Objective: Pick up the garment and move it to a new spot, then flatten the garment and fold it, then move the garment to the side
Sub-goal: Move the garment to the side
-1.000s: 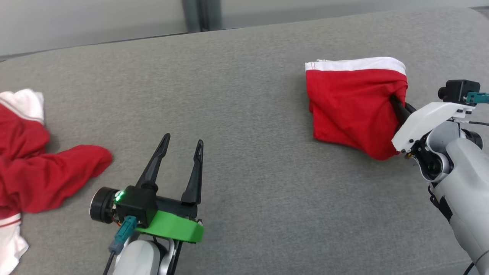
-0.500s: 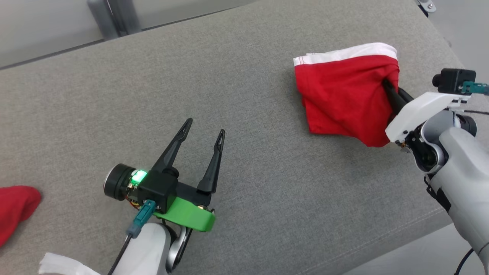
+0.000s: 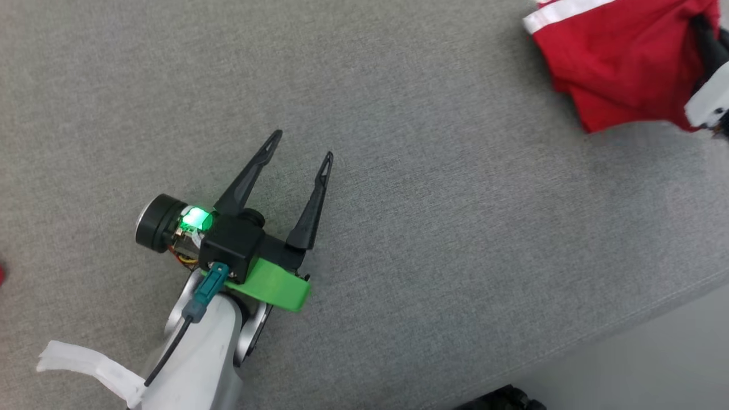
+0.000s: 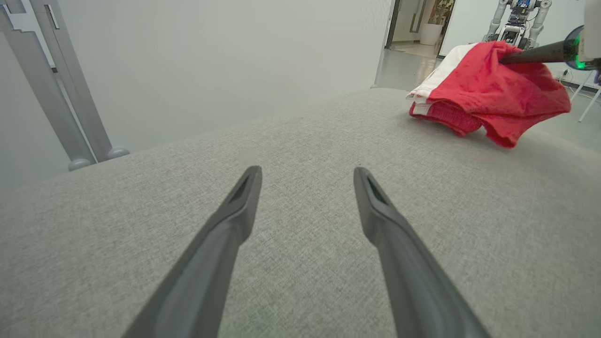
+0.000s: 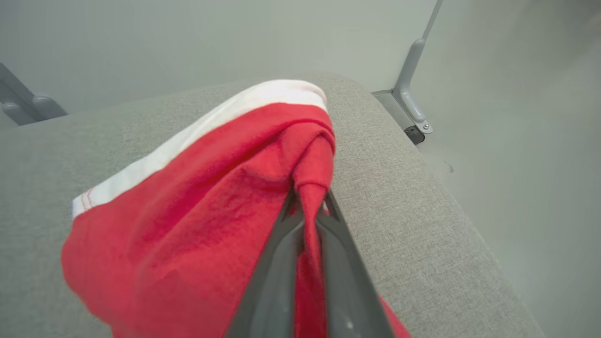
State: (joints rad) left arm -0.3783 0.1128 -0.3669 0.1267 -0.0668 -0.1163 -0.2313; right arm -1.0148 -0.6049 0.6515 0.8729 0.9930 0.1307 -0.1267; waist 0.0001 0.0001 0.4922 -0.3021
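The red garment [image 3: 615, 62] sits bunched at the upper right of the head view, with its white band [image 3: 569, 11] along the top. It lies on the grey cloth-covered bench [image 3: 455, 228], near the edge of the bench. Past that edge, pale floor [image 3: 655, 353] shows at the lower right.

The right hand [image 5: 310, 202] is clenched on the garment. In the right wrist view its two dark fingers [image 5: 277, 263] rise from the bottom edge, pressed close together with a twist of red cloth pinched between them. The rest of the fabric drapes away to the left of that view.

In the left wrist view the garment shows at the upper right. Its lower folds rest on the bench, and its top is drawn up toward a dark finger coming in from the right edge.

The left hand [image 3: 302, 144] is released and grasps nothing. It sits at the lower left-centre of the head view, well apart from the garment, with its jaws spread wide and pointing up and to the right. Bare grey cloth shows between its fingers in the left wrist view. I cannot tell whether it touches the bench.

A green light [image 3: 193, 217] glows at its wrist above a green bracket [image 3: 267, 285]. A white strip [image 3: 85, 364] trails from the forearm at the lower left. A grey post [image 4: 65, 108] stands at the upper left of the left wrist view.
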